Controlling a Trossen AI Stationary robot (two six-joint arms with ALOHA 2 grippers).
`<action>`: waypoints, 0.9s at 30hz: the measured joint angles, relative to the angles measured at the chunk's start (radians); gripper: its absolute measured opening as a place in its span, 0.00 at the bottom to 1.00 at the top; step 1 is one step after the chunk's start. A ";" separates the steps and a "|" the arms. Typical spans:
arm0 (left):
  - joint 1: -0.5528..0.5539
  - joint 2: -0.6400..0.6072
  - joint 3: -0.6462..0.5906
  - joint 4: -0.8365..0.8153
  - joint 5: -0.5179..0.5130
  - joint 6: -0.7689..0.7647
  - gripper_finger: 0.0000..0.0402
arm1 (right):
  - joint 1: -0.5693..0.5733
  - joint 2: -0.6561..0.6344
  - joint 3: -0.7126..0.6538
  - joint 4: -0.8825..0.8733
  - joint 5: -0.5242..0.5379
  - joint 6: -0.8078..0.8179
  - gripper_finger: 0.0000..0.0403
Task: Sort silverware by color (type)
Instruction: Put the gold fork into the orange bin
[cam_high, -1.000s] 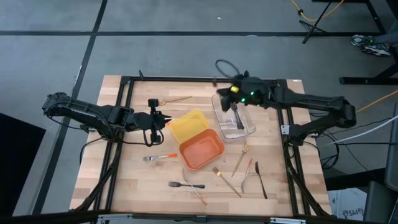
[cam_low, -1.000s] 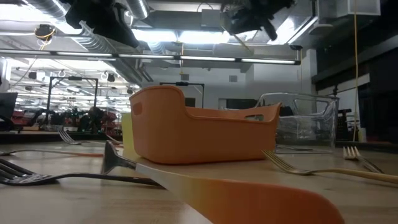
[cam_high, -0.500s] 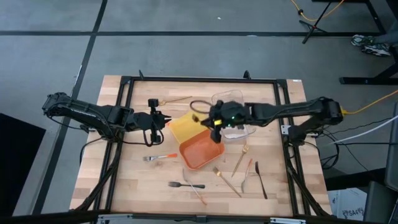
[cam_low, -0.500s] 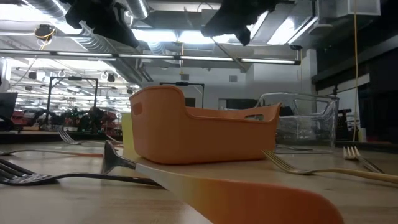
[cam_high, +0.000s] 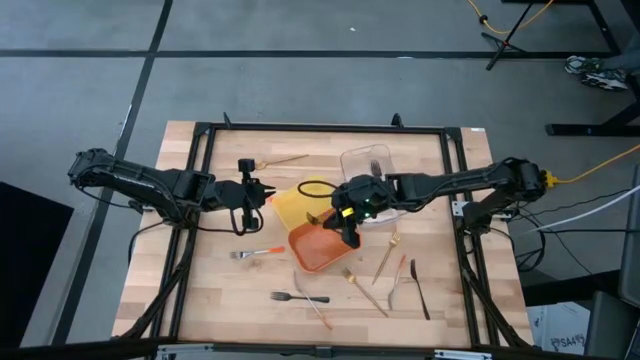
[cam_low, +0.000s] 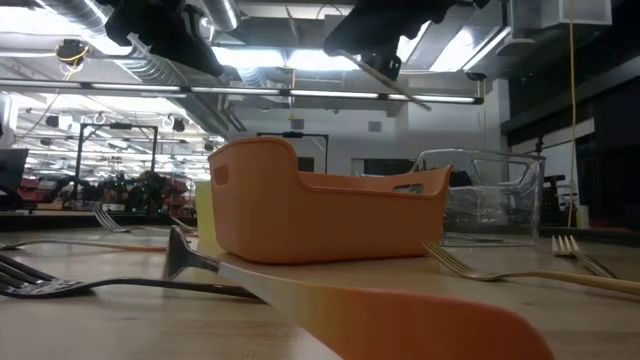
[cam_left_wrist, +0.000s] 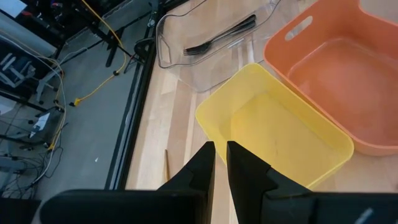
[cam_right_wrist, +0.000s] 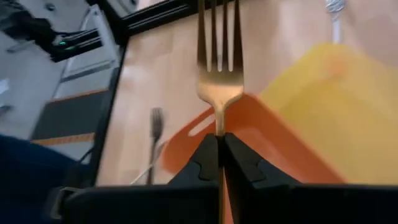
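You've got a gold fork (cam_right_wrist: 218, 68) pinched by its handle in the right gripper (cam_right_wrist: 220, 152), tines pointing ahead, hanging over the orange tray (cam_high: 325, 242) at centre frame of the high view; right gripper (cam_high: 343, 222) sits above that tray's upper right edge; yellow tray (cam_high: 300, 199) touches the orange one at its upper left; clear tray (cam_high: 372, 172) to the upper right holds black forks (cam_left_wrist: 219, 38); loose silverware lies lower centre and lower right: black fork (cam_high: 298, 297), orange-handled fork (cam_high: 257, 253), gold pieces (cam_high: 385, 259); another gold fork (cam_high: 279, 160) upper left; left gripper (cam_left_wrist: 216, 163), fingers narrowly apart and empty, waits left of the yellow tray.
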 joint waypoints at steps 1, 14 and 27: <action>0.000 0.000 0.000 0.000 0.000 0.000 0.09 | 0.000 0.000 0.000 -0.012 -0.020 0.023 0.00; 0.000 0.000 0.000 0.000 0.000 0.000 0.09 | 0.000 0.000 0.000 -0.228 -0.217 0.227 0.00; 0.000 0.000 0.000 0.000 0.000 0.000 0.09 | 0.000 0.126 0.333 -0.595 -0.160 0.069 0.00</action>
